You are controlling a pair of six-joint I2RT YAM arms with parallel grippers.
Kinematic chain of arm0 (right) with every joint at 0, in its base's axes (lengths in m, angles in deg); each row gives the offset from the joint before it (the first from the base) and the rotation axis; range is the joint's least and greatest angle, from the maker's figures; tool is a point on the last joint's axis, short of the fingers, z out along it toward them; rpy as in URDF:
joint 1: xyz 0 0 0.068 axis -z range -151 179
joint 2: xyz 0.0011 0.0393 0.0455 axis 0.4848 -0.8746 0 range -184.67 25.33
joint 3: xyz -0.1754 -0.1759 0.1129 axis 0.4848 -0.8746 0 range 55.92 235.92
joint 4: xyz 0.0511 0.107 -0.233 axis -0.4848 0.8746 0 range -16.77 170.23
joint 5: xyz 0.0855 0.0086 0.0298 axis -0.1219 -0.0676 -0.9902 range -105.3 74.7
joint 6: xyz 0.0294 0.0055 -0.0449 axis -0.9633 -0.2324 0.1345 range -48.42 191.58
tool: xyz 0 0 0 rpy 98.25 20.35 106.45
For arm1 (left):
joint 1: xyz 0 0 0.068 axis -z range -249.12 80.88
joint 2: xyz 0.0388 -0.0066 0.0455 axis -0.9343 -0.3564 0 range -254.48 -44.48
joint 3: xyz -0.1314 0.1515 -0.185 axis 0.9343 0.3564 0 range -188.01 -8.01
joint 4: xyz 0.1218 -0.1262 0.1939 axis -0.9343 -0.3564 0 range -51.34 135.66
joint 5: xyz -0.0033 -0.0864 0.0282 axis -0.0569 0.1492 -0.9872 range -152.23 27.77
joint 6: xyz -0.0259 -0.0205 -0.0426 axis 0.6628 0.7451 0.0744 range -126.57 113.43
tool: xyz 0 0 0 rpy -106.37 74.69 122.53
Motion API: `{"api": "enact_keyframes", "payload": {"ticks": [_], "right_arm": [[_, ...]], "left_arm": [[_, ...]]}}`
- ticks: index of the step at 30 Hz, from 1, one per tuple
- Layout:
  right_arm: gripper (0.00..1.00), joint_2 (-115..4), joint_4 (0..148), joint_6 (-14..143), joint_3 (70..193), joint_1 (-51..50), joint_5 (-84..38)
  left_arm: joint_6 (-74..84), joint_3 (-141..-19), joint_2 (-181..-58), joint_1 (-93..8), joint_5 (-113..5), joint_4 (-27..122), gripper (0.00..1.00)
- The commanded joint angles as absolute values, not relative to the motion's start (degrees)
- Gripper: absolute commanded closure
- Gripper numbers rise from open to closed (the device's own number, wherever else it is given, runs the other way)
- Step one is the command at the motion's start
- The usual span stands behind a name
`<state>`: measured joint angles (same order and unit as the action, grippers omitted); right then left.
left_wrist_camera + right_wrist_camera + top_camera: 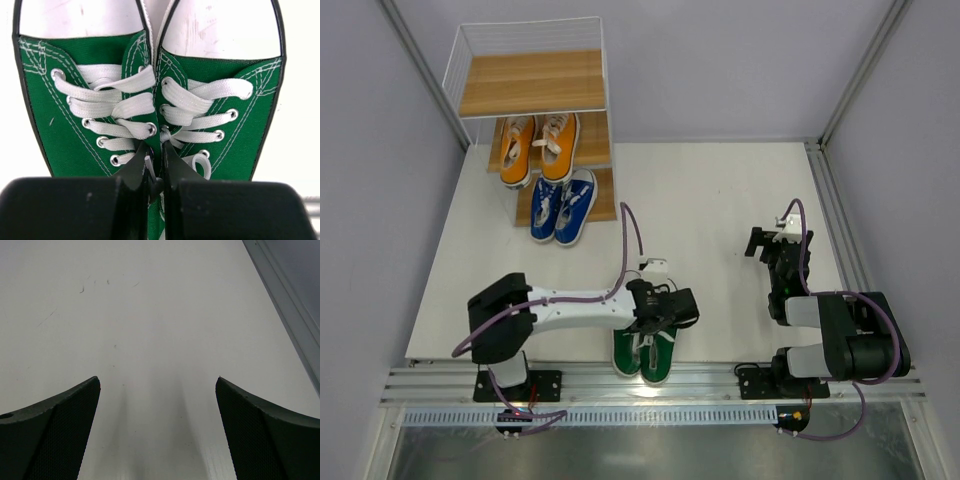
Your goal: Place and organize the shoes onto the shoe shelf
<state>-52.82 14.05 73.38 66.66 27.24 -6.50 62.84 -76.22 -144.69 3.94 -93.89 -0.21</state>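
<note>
While in the left hand (pixel 154 150), green sneakers (pixel 42 100), white laces (pixel 125 107).

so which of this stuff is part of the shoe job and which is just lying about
job: green shoes, pinched by the left tool; blue shoes and orange shoes on the shoe shelf
not the job: right tool, open over the table; metal rail

Pale grey walls (pixel 740 70) enclose a white tabletop (pixel 720 200) at top and sides, with an aluminium rail (pixel 710 378) along the bottom edge.
</note>
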Motion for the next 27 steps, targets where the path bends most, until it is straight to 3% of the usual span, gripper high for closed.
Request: {"api": "enact_keyframes", "payload": {"ticks": [1,9,12,18,23,27], "right_arm": [[0.03,-52.9,9.4,73.2,67.8,27.4,-6.9],[0.03,-52.9,9.5,73.2,67.8,27.3,-6.9],[0.03,-52.9,9.5,73.2,67.8,27.4,-6.9],[0.03,-52.9,9.5,73.2,67.8,27.4,-6.9],[0.03,-52.9,9.5,73.2,67.7,27.4,-6.9],[0.03,-52.9,9.4,73.2,67.8,27.4,-6.9]], "left_arm": [[61.4,-80.7,-135.9,5.6,-94.9,-10.0,1.00],[64.6,-88.2,-129.7,6.5,-104.9,-25.6,1.00],[60.9,-92.8,-124.9,6.5,-109.4,-25.2,1.00],[44.8,-106.8,-117.1,6.5,-119.3,-20.1,0.99],[28.0,-119.3,-118.2,6.4,-125.9,-16.5,1.00],[-1.9,-118.8,-116.1,3.3,-132.4,7.5,1.00]]}}
